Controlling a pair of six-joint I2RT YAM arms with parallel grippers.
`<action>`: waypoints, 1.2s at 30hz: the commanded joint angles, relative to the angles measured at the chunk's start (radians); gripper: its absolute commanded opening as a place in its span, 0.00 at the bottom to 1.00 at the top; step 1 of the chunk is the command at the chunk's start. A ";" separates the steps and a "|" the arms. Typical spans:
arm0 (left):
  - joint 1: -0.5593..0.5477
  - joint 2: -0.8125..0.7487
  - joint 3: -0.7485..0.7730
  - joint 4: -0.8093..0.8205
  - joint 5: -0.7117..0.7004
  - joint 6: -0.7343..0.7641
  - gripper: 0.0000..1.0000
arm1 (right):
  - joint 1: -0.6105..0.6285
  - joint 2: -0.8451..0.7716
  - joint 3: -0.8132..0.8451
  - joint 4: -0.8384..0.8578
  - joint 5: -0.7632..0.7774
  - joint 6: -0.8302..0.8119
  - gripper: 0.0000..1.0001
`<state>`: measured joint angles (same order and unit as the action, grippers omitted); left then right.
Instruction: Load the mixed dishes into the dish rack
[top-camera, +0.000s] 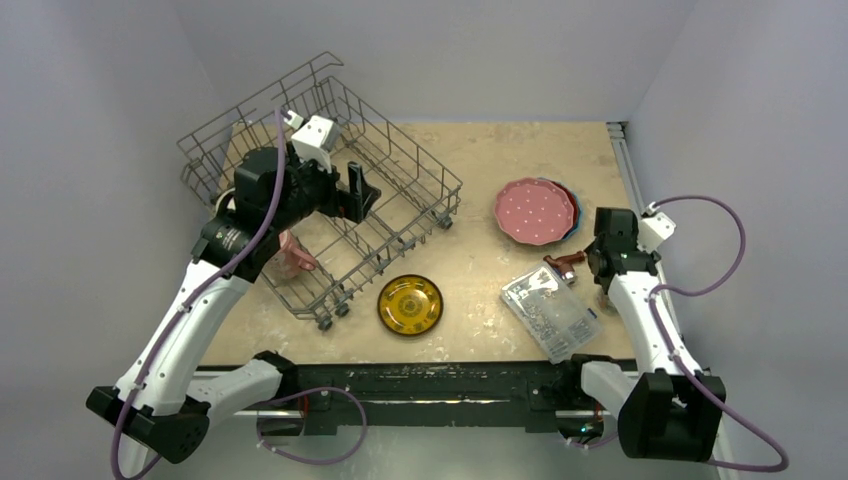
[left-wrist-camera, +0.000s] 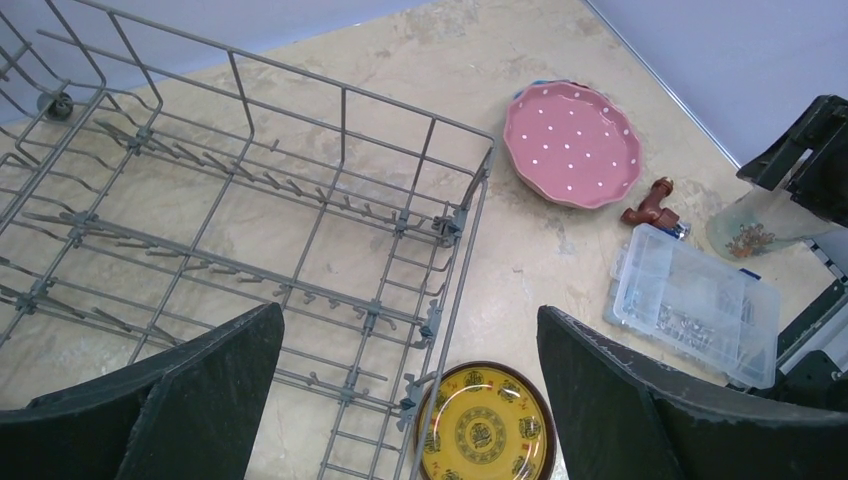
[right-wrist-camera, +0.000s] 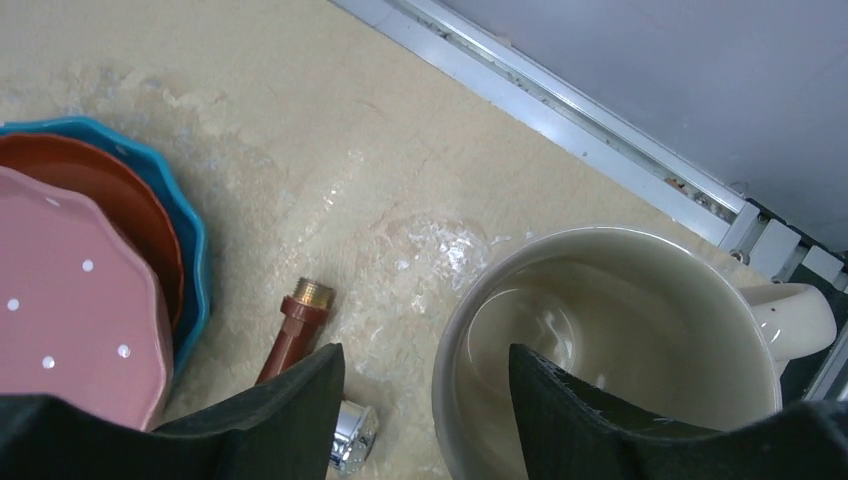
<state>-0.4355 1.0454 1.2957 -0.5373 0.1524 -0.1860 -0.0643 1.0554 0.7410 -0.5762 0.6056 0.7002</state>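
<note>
From above, the left gripper (top-camera: 358, 195) hangs spread and empty over the dish rack (top-camera: 405, 140), and its wrist view shows bare wire and, outside the rack, dishes and other things. In the right wrist view, the right gripper (right-wrist-camera: 425, 405) stands open astride the rim of the cream mug (right-wrist-camera: 610, 330), one finger inside and one outside, well apart from the rack. It should pinch the wall squarely, away from the handle, before lifting.

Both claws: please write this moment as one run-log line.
left claw: open, empty, above dish rack | right claw: open, straddling cream mug rim | yellow plate: outside rack

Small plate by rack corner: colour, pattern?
The yellow plate has dark ornamental motifs and a dark brown rim; clearest in left wrist view.
</note>
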 joint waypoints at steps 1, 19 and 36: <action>-0.006 0.012 0.010 0.033 0.000 0.021 0.96 | -0.006 -0.046 -0.060 0.106 0.037 0.059 0.57; -0.006 0.033 0.010 0.026 0.009 0.011 0.95 | -0.006 -0.036 -0.042 0.063 0.099 0.105 0.00; -0.006 0.047 0.015 0.020 0.007 -0.008 0.94 | -0.003 -0.320 0.137 0.071 -0.141 -0.078 0.00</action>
<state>-0.4355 1.0885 1.2957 -0.5404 0.1528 -0.1902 -0.0715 0.7326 0.7322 -0.6132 0.6106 0.7021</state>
